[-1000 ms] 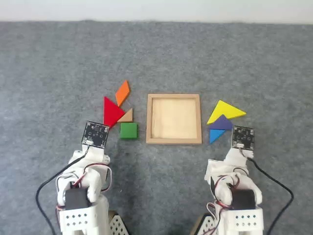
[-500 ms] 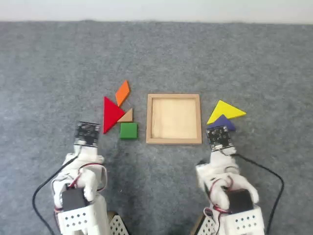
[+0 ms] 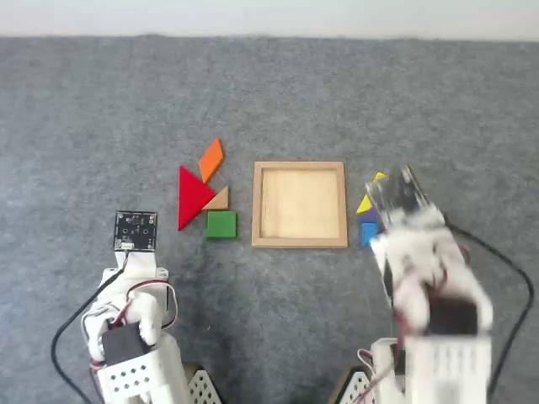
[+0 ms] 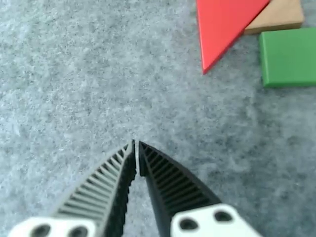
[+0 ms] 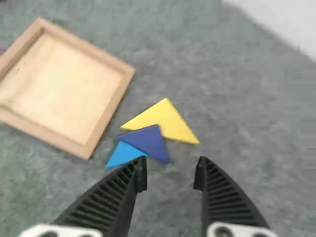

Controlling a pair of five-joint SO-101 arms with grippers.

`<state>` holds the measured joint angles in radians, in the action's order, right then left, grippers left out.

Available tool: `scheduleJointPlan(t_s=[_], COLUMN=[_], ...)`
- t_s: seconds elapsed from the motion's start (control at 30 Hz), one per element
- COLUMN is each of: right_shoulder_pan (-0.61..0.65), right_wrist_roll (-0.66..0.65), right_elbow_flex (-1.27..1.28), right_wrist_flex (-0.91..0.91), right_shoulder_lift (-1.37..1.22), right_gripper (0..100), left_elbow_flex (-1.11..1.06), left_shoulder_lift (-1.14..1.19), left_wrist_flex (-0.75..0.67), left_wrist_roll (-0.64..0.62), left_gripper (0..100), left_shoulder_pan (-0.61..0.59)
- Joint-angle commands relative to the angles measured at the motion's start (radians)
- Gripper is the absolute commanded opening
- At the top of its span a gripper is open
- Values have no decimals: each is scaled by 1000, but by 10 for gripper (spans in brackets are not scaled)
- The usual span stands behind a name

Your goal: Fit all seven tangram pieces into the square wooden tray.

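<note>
Pale square wooden tray [image 3: 257, 204] lying on grey carpet [image 3: 337, 101], red triangle [image 3: 192, 195], orange rhomboid [image 3: 211, 159], tan triangle [image 3: 218, 201], green square [image 3: 221, 225] sitting at one side, yellow triangle [image 5: 160, 121], navy triangle [image 5: 146, 140], light-blue triangle [image 5: 121, 154] touching at the other, right gripper [image 5: 170, 173] hovering part-open by them, left gripper [image 4: 137, 144] hanging closed.

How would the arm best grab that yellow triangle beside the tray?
Probably from straight above with the right gripper, pinching the yellow triangle at its outer end, away from the tray. It lies flat on the carpet, and the dark blue triangle sits against the tray-side part of its long edge, so only the outer end has both edges bare.
</note>
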<state>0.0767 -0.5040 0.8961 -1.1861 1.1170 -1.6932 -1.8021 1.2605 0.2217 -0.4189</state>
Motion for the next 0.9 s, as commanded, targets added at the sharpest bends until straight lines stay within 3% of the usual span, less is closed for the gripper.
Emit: scheduleJointPlan(t_s=[0.0, 0.3, 0.6, 0.87], right_shoulder_pan=[39, 76, 71, 16], right_wrist_roll=[-14, -12, -3, 463], right_elbow_flex=[-222, -511, -574, -572], right_wrist_flex=[-1, 42, 166, 140], right_shoulder_lift=[-390, -908, -1205, -1227], right_gripper=[217, 390, 395, 395], left_elbow_flex=[10, 10, 10, 10], left_shoulder_lift=[-18, -18, -18, -18], left_wrist_flex=[6, 6, 6, 6], left_wrist_roll=[6, 6, 8, 8], left_gripper=[13, 13, 13, 13], left_shoulder_pan=[-8, -12, -15, -15])
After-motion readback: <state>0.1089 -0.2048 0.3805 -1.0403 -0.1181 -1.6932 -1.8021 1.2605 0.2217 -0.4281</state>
